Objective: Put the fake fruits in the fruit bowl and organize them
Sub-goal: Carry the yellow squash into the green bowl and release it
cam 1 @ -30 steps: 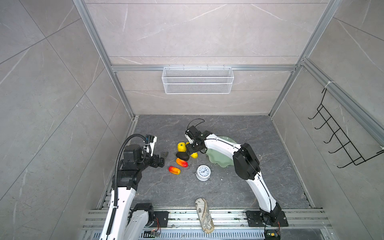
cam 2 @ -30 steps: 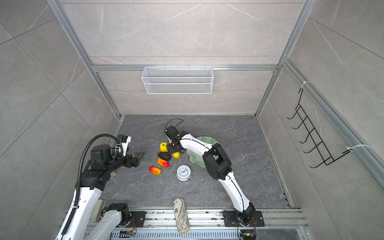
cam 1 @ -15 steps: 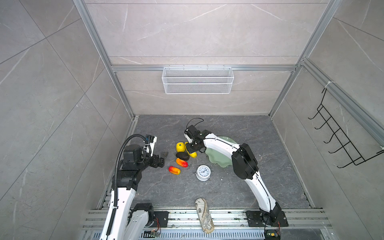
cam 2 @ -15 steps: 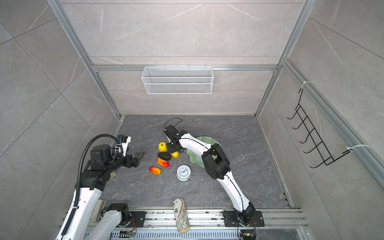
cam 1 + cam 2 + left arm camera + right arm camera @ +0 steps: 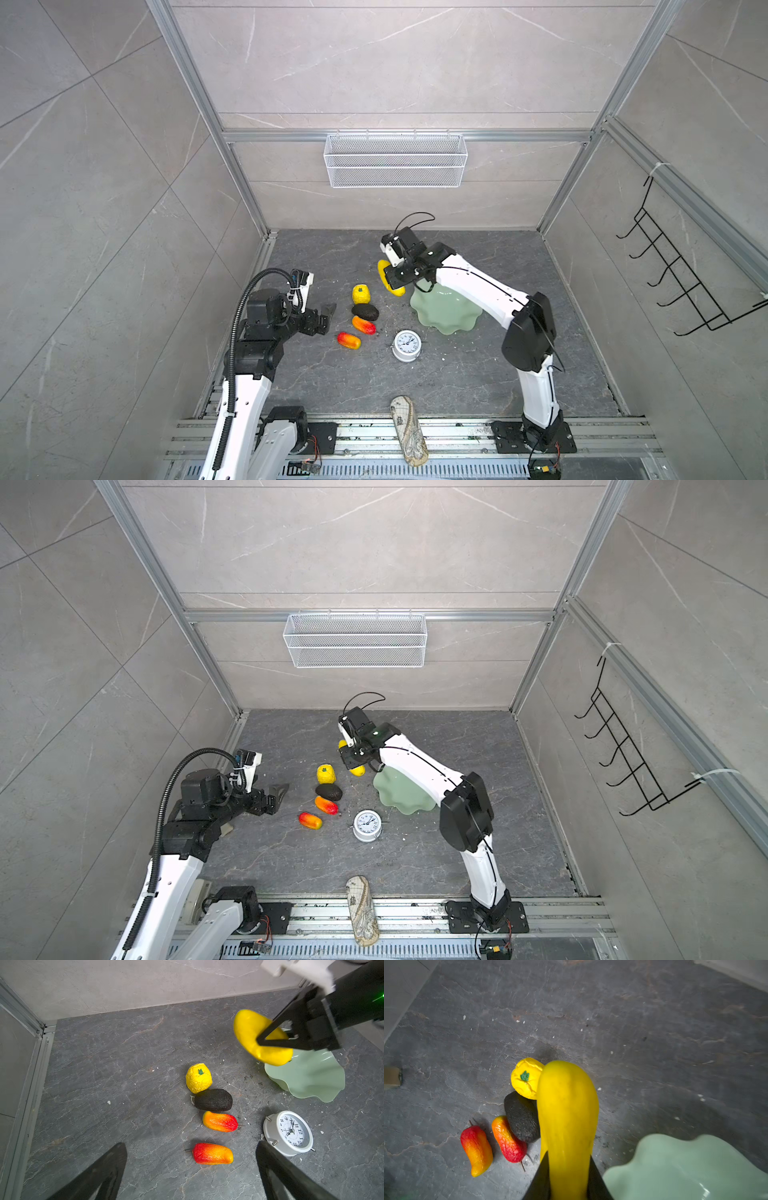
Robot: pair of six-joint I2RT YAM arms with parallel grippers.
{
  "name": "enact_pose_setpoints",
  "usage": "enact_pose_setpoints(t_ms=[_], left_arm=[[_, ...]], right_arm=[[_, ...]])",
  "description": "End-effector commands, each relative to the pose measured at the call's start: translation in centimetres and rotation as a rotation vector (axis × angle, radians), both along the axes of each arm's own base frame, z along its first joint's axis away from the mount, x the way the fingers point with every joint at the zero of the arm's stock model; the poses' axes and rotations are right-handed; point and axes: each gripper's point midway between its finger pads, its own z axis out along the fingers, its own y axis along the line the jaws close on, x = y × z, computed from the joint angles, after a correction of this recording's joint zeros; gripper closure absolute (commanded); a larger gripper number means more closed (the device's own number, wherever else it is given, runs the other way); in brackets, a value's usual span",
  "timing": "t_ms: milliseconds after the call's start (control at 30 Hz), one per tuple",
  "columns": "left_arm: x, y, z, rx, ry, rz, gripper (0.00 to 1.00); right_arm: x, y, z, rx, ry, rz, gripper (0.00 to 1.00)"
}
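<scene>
Long yellow fruit [image 5: 566,1101] clamped in right gripper [image 5: 568,1167].
Just beside that gripper lies the fruit bowl [image 5: 451,318]; the left gripper [image 5: 328,318] stands apart, empty.

White alarm clock [image 5: 407,345] on grey counter [image 5: 478,386]; patterned pouch [image 5: 409,430] — map print, possibly — across front rail [image 5: 457,434]; wire basket [image 5: 395,160], black hook rack [image 5: 681,282] wall-mounted.
</scene>
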Motion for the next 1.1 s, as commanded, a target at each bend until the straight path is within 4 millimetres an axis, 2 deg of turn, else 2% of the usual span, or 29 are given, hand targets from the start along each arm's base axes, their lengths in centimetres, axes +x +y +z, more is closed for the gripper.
enact_pose_setpoints(t_ms=[0,100,200,300,367,500,700,867,1067], left_arm=[[0.5,-0.1,0.6,0.015,-0.036,-0.016,0.0],[0.5,-0.2,0.5,0.013,-0.034,-0.019,0.0],[0.4,-0.2,0.5,0.012,-0.033,-0.018,0.0],[0.4,-0.2,0.5,0.012,-0.032,-0.018,0.0],[0.5,-0.2,0.4,0.013,-0.03,-0.016,0.0],[0.6,-0.2,0.3,0.011,-0.027,-0.019,0.0],[0.5,-0.1,0.3,0.014,-0.027,-0.015,0.0],[0.5,0.1,0.3,0.021,-0.032,-0.004,0.0],[0.5,0.2,0.2,0.024,-0.028,-0.001,0.0]], right_arm=[[0.6,-5.1,0.7,-0.037,-0.021,-0.08,0.85],[0.7,-9.6,-0.8,-0.073,0.008,-0.162,0.86],[0.0,-13.2,-2.5,-0.11,0.037,-0.225,0.87],[-1.3,-15.7,-4.6,-0.15,0.074,-0.262,0.87],[-2.0,-16.5,-5.9,-0.164,0.095,-0.276,0.87],[-2.6,-17.3,-8.9,-0.174,0.131,-0.3,0.87],[-2.1,-17.8,-13.1,-0.201,0.17,-0.322,0.87],[-1.1,-17.6,-13.6,-0.201,0.152,-0.327,0.84],[-0.3,-17.6,-13.2,-0.216,0.138,-0.325,0.67]])
